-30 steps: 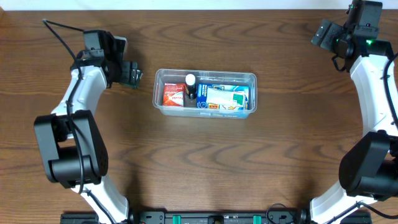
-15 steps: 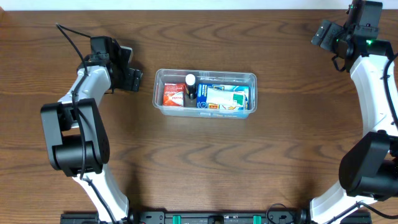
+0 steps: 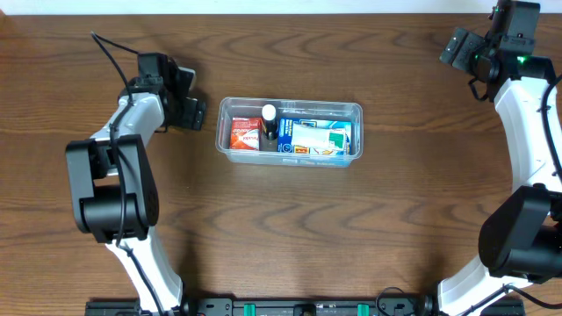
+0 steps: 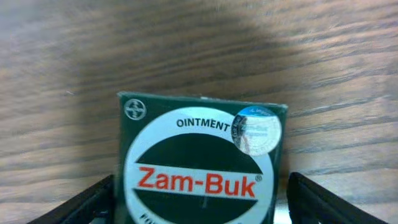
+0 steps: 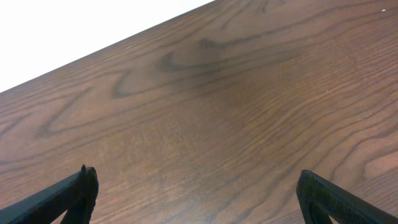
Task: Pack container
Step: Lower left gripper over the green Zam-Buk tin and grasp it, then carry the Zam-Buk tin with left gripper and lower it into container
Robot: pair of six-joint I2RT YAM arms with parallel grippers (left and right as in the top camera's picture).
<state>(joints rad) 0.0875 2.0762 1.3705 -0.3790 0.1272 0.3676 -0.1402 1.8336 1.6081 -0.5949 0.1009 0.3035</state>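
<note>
The container (image 3: 290,104) is a clear plastic tub in mid table. It holds a red-orange box (image 3: 245,133), a white-capped bottle (image 3: 269,114) and a blue-and-white box (image 3: 316,139). My left gripper (image 3: 194,112) is just left of the container's left end. It is still open but closing on a dark green Zam-Buk ointment box (image 4: 199,143), which fills the gap between the fingers (image 4: 200,190) in the left wrist view. My right gripper (image 3: 457,47) is open and empty at the far right corner, over bare wood (image 5: 196,186).
The table is dark brown wood (image 3: 290,228). Its far edge runs along the top of the overhead view, close behind the right gripper. Both arm bases stand at the near edge.
My left gripper has moved right, toward the container's left end, and down around the green box. The right arm and the container have not moved.
</note>
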